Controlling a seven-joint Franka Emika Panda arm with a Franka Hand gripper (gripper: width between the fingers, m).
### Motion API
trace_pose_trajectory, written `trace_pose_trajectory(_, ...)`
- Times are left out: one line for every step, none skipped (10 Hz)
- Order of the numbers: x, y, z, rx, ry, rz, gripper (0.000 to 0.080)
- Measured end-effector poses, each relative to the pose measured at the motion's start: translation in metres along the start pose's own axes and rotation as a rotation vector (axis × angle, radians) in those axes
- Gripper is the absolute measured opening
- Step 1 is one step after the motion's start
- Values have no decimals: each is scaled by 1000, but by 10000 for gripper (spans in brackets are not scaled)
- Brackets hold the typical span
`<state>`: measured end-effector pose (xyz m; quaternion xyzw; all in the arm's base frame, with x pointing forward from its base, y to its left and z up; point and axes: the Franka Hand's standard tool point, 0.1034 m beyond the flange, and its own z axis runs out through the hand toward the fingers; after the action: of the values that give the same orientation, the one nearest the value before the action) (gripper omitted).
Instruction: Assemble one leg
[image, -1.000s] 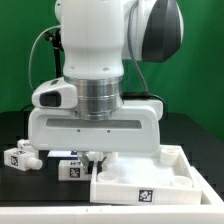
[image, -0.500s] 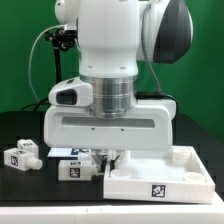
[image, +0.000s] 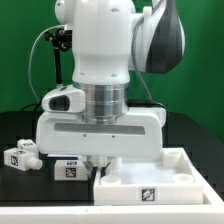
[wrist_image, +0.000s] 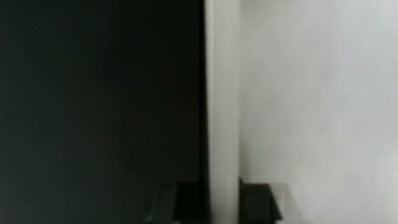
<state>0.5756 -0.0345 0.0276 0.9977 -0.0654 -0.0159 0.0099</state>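
My gripper (wrist_image: 222, 203) sat low, pinching the rim of the panel (image: 120, 190). The nearest leg (image: 68, 169) lay loose on the table (image: 25, 190), just beside the panel on the exterior view's left. I judged this was panel positioning; next I'd need to release and reach for that leg.

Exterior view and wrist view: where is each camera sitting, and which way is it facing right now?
Exterior view: off the arm, slightly above table height, facing the arm's wrist and claw, a leg beside it, the white panel in front.
Wrist view: on the wrist, looking down along the claw; both fingertips show, either side of the panel's rim.
Shared: claw and panel rim.
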Motion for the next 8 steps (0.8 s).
trace_pose_trajectory(-2, 3, 7, -6, -1, 3, 60)
trace_pose_trajectory(-3, 3, 9, -7, -4, 2, 60)
trace_pose_trajectory(-1, 3, 7, -6, -3, 2, 60)
trace_pose_trajectory(2, 0, 5, -4, -10, 15, 60)
trace_pose_trajectory(9, -7, 3, -1, -12, 22, 60)
trace_pose_trajectory(16, -12, 4, -8, -6, 23, 60)
trace_pose_trajectory(22, -16, 7, -28, -2, 5, 62)
trace_pose_trajectory(23, -17, 8, -47, -5, -3, 62)
